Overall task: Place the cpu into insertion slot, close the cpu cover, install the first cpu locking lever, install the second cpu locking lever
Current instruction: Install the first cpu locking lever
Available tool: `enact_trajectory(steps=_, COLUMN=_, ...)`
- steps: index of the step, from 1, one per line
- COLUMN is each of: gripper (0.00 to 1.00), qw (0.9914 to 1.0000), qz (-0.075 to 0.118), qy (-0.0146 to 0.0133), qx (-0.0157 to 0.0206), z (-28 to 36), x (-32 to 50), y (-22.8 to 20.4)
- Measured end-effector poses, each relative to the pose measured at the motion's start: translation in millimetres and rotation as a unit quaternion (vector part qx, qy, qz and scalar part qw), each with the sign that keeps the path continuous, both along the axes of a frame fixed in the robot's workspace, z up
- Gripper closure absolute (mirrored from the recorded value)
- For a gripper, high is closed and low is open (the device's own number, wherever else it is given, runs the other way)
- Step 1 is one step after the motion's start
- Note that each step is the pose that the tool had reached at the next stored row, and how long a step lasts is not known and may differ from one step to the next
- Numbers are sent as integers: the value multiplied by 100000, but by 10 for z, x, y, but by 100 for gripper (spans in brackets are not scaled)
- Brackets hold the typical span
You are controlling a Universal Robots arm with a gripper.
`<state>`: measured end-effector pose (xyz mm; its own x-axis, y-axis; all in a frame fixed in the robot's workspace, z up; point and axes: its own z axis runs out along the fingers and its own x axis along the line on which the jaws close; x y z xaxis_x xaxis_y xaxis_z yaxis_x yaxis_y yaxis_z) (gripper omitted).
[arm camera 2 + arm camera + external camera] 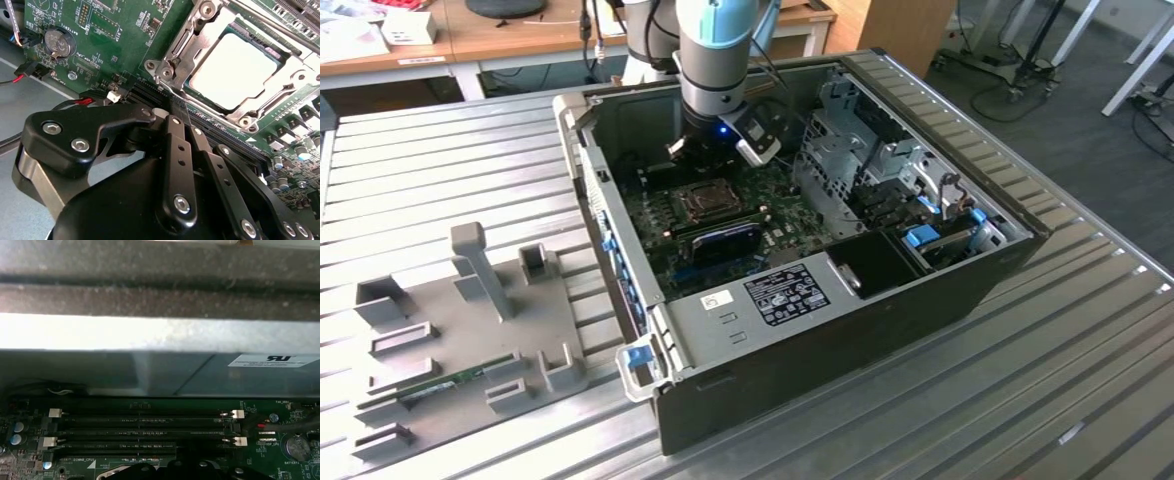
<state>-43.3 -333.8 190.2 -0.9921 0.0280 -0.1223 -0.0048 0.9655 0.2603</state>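
Ribbed steel worktop (454,170) carried the open computer case (854,330) in the exterior view. A grey fixture tray (467,330) holding a green memory stick (447,383) lay at the case's 9 o'clock. The arm (714,50) reached down into the case with the claw (720,155) low over the green board (781,195). The insertion slot (707,203) sat just at the claw's 6 o'clock.

Second wrist view: the cpu (232,67) was seated flat in the slot. Its pale top showed through the cut-out of the cpu cover (192,40), which lay down over it. Judged: placing and cover-closing done. The claw (170,111) looked pressed together with nothing seen pinched, just beside the cover's corner; contact could not be confirmed. Whether either locking lever was latched could not be told, so both lever steps were logged as open.

First wrist view: long black memory slots (140,417) ran near the claw's black linkage, below the case's grey wall (150,335).
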Motion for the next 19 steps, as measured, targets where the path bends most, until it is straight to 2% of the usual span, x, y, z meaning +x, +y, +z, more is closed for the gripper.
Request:
enact_trajectory(steps=2, gripper=89, qw=100000, qz=2, qy=-74, qx=159, z=0, x=1, y=0)
enact_trajectory(steps=9, gripper=89, qw=100000, qz=6, qy=-92, qx=242, z=10, x=1, y=1)
enact_trajectory(steps=19, gripper=89, qw=100000, qz=-1, qy=-77, qx=204, z=137, x=0, y=0)
